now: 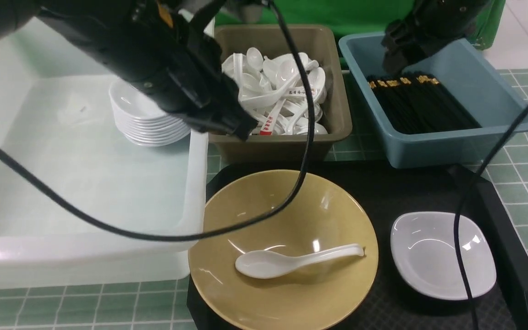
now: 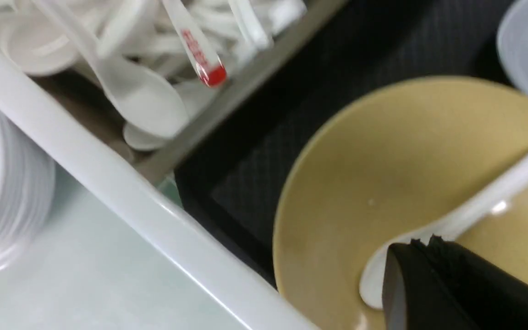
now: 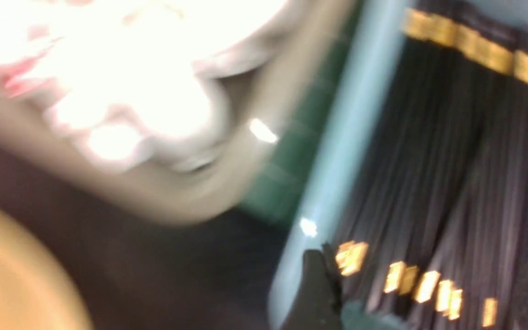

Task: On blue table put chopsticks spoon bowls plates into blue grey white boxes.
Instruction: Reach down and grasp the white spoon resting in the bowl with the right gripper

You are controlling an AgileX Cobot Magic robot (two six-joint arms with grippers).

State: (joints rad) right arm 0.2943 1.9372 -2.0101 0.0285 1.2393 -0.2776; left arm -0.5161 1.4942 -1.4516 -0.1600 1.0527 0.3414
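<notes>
**White spoon lies across the yellow bowl, handle to the right**

The spoon (image 1: 291, 261) rests inside the bowl (image 1: 319, 206), on its near slope, touching the glazed wall. Its long axis runs nearly left to right across the bowl. The scoop points to the robot's left and the handle end points right, tilted a little toward the far side.

The spoon looks like glazed ceramic or hard plastic. It is likely to be light, stiff and slick, and it could chip if dropped. The scoop is broad and rounded and would probably squirt out of a pinch. The straighter handle, about halfway along, looks like the better place to grip, with the pads closing across its width. The bowl's slope could let the spoon slide when it is nudged.

The left gripper (image 2: 422, 243) hangs above the bowl's far left edge with its fingers pressed together and holding nothing. They would have to open before any grasp. The right gripper (image 1: 394, 64) is well beyond the bowl, up and to the right, above the chopsticks (image 1: 424, 105) in the blue box (image 1: 475, 82). Its wrist view is smeared, but its fingers stand wide open; it cannot be told whether they are moving.

The small white dish (image 1: 438, 256) sits just to the right of the bowl. The grey-brown box (image 1: 332, 91) of spoons stands directly behind the bowl.
</notes>
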